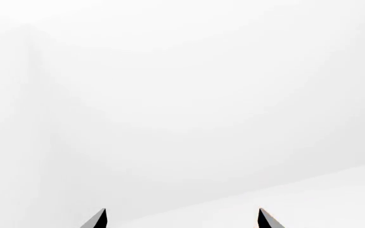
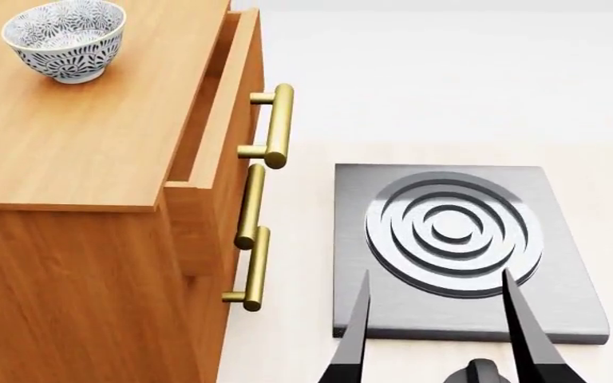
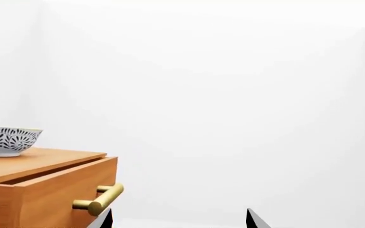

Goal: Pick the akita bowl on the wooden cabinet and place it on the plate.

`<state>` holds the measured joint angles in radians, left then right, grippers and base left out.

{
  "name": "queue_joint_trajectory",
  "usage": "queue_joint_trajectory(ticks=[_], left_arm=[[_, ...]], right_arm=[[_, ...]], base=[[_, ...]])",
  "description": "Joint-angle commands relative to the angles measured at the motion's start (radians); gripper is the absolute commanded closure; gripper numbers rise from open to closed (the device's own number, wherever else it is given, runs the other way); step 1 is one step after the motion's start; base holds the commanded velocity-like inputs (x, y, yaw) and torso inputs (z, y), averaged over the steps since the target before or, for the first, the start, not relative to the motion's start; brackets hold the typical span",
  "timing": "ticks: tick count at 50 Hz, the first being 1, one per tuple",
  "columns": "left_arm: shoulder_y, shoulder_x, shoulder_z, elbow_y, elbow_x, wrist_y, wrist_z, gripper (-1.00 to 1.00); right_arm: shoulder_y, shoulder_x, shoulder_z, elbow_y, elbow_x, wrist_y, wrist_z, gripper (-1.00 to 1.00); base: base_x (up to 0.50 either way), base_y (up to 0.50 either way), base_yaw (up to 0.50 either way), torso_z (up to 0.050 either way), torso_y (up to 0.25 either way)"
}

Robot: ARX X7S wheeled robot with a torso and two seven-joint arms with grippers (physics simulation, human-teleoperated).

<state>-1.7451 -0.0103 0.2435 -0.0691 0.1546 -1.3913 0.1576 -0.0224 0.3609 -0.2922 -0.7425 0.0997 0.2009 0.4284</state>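
Observation:
The akita bowl, small and round with a dark blue and white mottled pattern, stands upright at the back left of the wooden cabinet's top. The right wrist view also catches the akita bowl on the wooden cabinet. My right gripper is open and empty, high over the front of the grey slab, well to the right of the cabinet and short of the bowl. In its own view the right gripper shows wide-apart tips. The left gripper is open, facing only white. The plate is out of view.
A grey stove slab with raised concentric rings lies on the pale floor right of the cabinet. The cabinet's top drawer stands slightly pulled out, and brass bar handles stick out toward the slab.

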Motion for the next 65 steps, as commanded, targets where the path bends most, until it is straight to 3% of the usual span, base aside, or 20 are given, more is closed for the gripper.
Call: queue_joint_trajectory(ticks=[1,7,26,29,49,56,60,63,65], left_arm=[[-0.11,-0.007,0.002,-0.245,-0.086,0.088,-0.09,-1.0],[-0.152,-0.01,0.023,-0.358,-0.1,0.118,-0.113,-1.0],[-0.153,-0.026,0.026,-0.313,-0.163,0.092,-0.152,-1.0],[-0.161,-0.036,0.069,-0.298,-0.163,0.094,-0.14,-1.0],[-0.224,-0.012,0.086,-0.459,-0.201,0.185,-0.181,-1.0],[-0.254,-0.006,0.108,-0.579,-0.233,0.277,-0.168,-1.0],[-0.283,0.007,0.149,-0.738,-0.272,0.389,-0.185,-1.0],[-0.351,0.009,0.21,-0.934,-0.399,0.5,-0.223,-1.0],[-0.405,0.01,0.336,-1.085,-0.541,0.581,-0.278,-1.0]], right_arm=[[0.002,0.002,-0.003,0.007,0.003,-0.002,0.002,-1.0],[0.003,0.004,-0.005,0.004,0.003,0.0,0.004,-1.0],[0.007,0.009,-0.012,0.007,0.003,-0.002,0.007,-1.0],[0.007,0.01,-0.014,0.01,0.001,-0.003,0.007,-1.0],[0.01,0.014,-0.019,0.011,0.007,-0.006,0.009,-1.0],[0.011,0.013,-0.014,0.043,0.022,-0.033,0.005,-1.0],[0.013,0.014,-0.013,0.06,0.03,-0.045,0.0,-1.0],[0.008,0.017,-0.006,0.058,0.035,-0.051,0.001,-1.0],[0.009,0.017,-0.006,0.065,0.037,-0.058,0.0,-1.0]], base=[[0.0,0.0,0.0,0.0,0.0],[0.0,0.0,0.0,0.0,0.0],[0.0,0.0,0.0,0.0,-0.229],[0.0,0.0,0.0,0.0,0.0],[0.0,0.0,0.0,0.0,0.0],[0.0,0.0,0.0,0.0,0.0],[0.0,0.0,0.0,0.0,0.0],[0.0,0.0,0.0,0.0,0.0],[0.0,0.0,0.0,0.0,0.0]])
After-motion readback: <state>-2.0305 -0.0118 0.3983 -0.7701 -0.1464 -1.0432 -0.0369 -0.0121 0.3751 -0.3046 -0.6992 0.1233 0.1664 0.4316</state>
